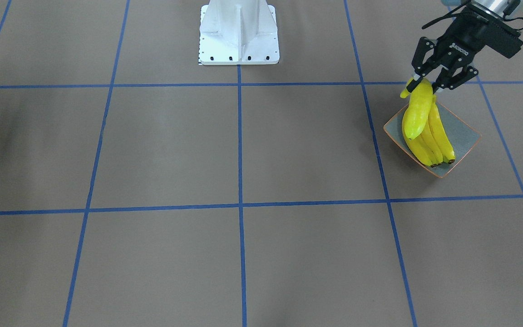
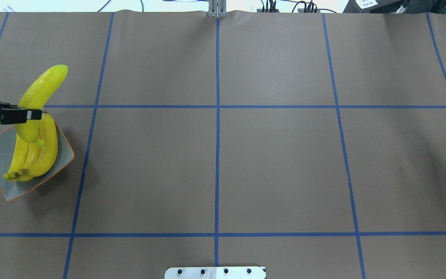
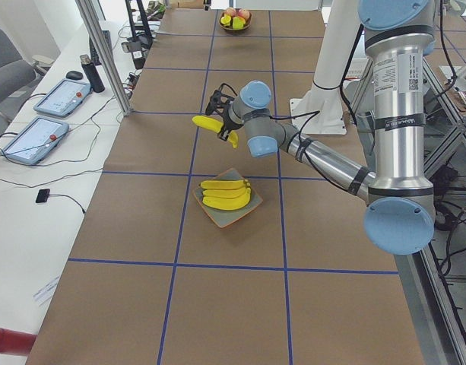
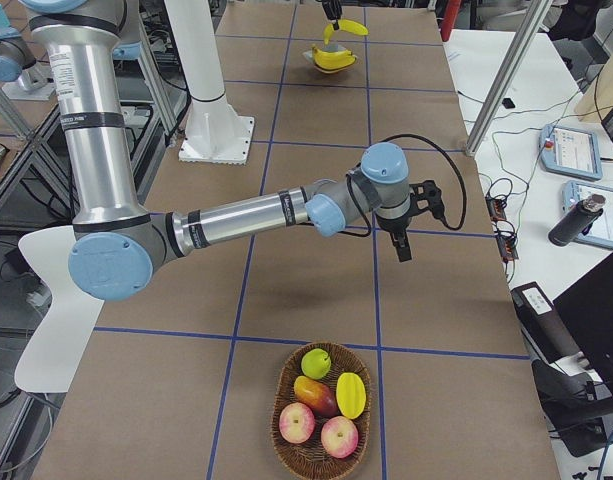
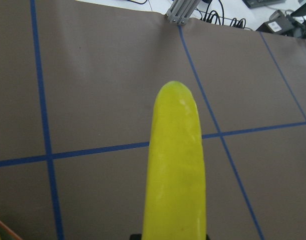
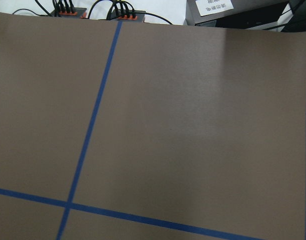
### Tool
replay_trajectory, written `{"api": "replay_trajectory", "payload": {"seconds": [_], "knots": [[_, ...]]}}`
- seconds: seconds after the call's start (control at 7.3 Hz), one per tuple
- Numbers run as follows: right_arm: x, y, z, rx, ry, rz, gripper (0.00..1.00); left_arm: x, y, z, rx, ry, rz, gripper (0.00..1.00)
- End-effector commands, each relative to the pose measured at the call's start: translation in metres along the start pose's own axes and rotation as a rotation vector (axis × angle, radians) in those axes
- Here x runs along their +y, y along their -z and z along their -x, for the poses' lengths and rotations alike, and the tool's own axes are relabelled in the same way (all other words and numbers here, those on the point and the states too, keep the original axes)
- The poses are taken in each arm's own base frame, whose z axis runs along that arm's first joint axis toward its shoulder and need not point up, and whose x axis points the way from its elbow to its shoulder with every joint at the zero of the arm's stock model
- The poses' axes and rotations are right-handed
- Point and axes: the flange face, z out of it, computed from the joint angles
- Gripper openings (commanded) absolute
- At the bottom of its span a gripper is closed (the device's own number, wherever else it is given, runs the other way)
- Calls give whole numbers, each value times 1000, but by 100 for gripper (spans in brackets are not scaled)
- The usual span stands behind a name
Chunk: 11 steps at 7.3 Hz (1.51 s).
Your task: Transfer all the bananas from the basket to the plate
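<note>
My left gripper (image 1: 425, 84) is shut on the stem end of one yellow banana (image 1: 418, 113), which it holds high above the table. In the overhead view the left gripper (image 2: 33, 114) crosses that banana (image 2: 43, 87), whose free end points away from the robot. It stands in the middle of the left wrist view (image 5: 175, 165). The grey-green plate (image 1: 463, 134) with an orange rim holds three bananas (image 1: 434, 145) side by side. Far across the table, the wicker basket (image 4: 276, 415) holds apples, a mango and other fruit. The right gripper (image 4: 401, 245) hangs over bare table beyond it; it is open.
The white robot base (image 1: 239, 41) stands at the table's middle edge. Blue tape lines grid the brown table cover. An aluminium post (image 3: 103, 53) and a side desk with tablets (image 3: 35, 137) lie beyond the table's far edge.
</note>
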Motion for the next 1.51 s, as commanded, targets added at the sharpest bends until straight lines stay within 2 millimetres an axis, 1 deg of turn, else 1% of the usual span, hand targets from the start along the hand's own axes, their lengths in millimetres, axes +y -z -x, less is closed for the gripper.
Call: {"api": "replay_trajectory", "payload": {"seconds": [0.0, 0.14, 0.27, 0.41, 0.69, 0.82, 0.96, 1.23, 1.37], "knots": [[24, -2, -56, 20, 82, 28, 100, 22, -5, 63, -106, -222, 56, 0], [37, -3, -72, 28, 110, 39, 100, 36, -8, 83, -145, -310, 89, 0], [41, 0, -78, 31, 111, 37, 100, 48, -14, 100, -199, -363, 111, 0], [42, 0, -79, 31, 111, 37, 100, 51, -23, 106, -246, -414, 113, 0], [42, 0, -79, 32, 112, 37, 100, 58, -36, 99, -278, -625, 140, 0], [42, 0, -79, 31, 111, 37, 100, 65, -49, 89, -274, -677, 156, 0], [42, 0, -79, 31, 110, 37, 100, 73, -61, 79, -266, -702, 171, 0], [43, 0, -79, 31, 106, 38, 100, 82, -70, 71, -243, -718, 191, 0], [43, 0, -79, 31, 103, 38, 100, 88, -76, 65, -224, -730, 204, 28]]}}
